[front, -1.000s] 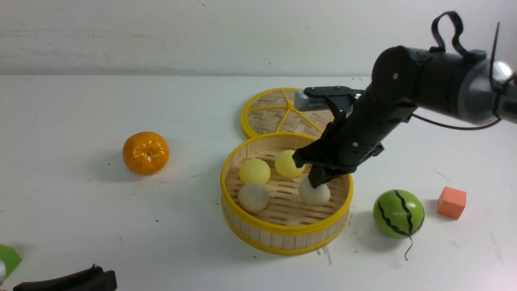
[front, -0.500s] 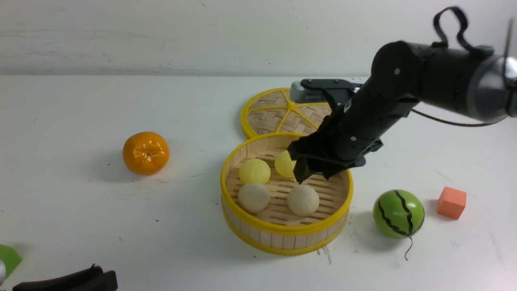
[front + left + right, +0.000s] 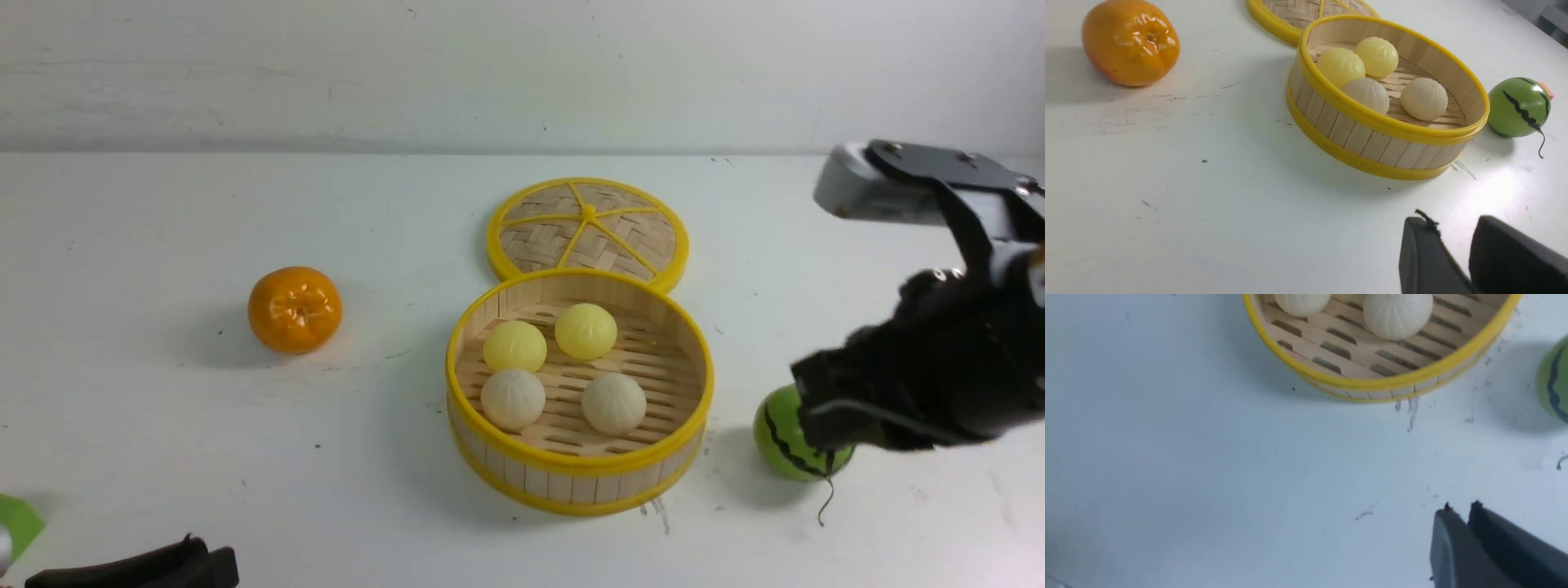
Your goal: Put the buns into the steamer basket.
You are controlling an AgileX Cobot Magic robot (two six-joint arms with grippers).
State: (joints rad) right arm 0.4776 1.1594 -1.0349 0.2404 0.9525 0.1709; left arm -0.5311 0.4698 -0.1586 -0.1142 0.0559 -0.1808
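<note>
The steamer basket (image 3: 578,490) stands mid-table with buns on its slatted floor. Two pale yellow buns (image 3: 514,345) (image 3: 585,331) lie at the back, two off-white buns (image 3: 512,398) (image 3: 613,403) at the front. My right gripper (image 3: 808,408) hangs blurred to the right of the basket, in front of the watermelon ball. Its fingers lie together, shut and empty, over bare table in the right wrist view (image 3: 1459,506). My left gripper (image 3: 1453,228) stays low at the near left (image 3: 131,567), a little open with nothing between its fingers. The basket (image 3: 1392,126) shows in its view too.
The flat woven lid (image 3: 588,224) lies just behind the basket. An orange (image 3: 295,309) sits to the left. The green striped watermelon ball (image 3: 780,449) is right of the basket, partly behind my right arm. A green scrap (image 3: 16,523) lies at the near left edge.
My right gripper let go of the off-white bun in the basket, lifted out, shut, and drew back to the right and nearer. That bun now rests on the slats. The left arm stayed put.
</note>
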